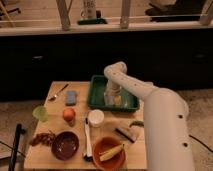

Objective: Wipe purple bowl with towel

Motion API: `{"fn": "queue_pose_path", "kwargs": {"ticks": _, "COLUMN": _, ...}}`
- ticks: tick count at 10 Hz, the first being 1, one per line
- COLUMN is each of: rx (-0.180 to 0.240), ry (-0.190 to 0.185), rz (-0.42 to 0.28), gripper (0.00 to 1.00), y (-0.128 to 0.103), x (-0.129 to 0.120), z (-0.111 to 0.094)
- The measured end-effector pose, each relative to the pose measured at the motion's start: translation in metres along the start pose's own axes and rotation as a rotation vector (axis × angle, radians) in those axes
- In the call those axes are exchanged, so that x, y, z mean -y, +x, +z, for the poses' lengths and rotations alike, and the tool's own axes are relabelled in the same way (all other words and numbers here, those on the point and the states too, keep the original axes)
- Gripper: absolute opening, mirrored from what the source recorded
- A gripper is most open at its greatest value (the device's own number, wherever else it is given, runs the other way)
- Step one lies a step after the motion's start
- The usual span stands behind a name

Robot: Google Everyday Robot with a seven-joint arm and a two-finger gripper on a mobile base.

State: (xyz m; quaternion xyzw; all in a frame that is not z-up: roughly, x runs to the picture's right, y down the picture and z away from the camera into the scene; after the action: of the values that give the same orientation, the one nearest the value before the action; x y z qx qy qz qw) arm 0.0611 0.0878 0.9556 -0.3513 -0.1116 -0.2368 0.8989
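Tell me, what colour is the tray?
Green tray, seen in the camera view; the gripper is down inside it.

- A green tray sits at 12 o'clock on the wooden bench, with the end effector lowered inside it.
- A metal spoon lies at 10 o'clock, and a blue block is just beside it.
- A green cup stands at 9 o'clock, with an orange fruit near it.
- A white cup stands at the centre, and a white-handled utensil runs toward 6 o'clock.
- An orange bowl at 5 o'clock holds a banana.
- A brush lies at 4 o'clock, below a green vegetable.
- A reddish pile sits at 8 o'clock.
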Motion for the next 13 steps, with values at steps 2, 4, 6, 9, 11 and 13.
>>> {"fn": "queue_pose_path", "kwargs": {"ticks": 2, "rx": 0.003, "ry": -0.03, "rz": 0.0, "gripper": 0.41, "y": 0.001, "x": -0.001, "z": 0.004}}
{"fn": "queue_pose_path", "kwargs": {"ticks": 4, "rx": -0.001, "ry": -0.034, "rz": -0.005, "gripper": 0.19, "y": 0.0, "x": -0.001, "z": 0.002}}
{"fn": "queue_pose_path", "kwargs": {"ticks": 6, "rx": 0.001, "ry": -0.036, "rz": -0.005, "gripper": 0.02, "y": -0.001, "x": -0.001, "z": -0.001}}
{"fn": "queue_pose_path", "kwargs": {"ticks": 9, "rx": 0.0, "ry": -0.039, "rz": -0.005, "gripper": 0.0, "y": 0.0, "x": -0.002, "z": -0.001}}
{"fn": "queue_pose_path", "kwargs": {"ticks": 11, "rx": -0.001, "ry": -0.033, "rz": -0.001, "gripper": 0.0, "y": 0.008, "x": -0.008, "z": -0.007}}
{"fn": "queue_pose_path", "kwargs": {"ticks": 13, "rx": -0.005, "ry": -0.006, "rz": 0.007, "gripper": 0.0, "y": 0.026, "x": -0.017, "z": -0.03}}
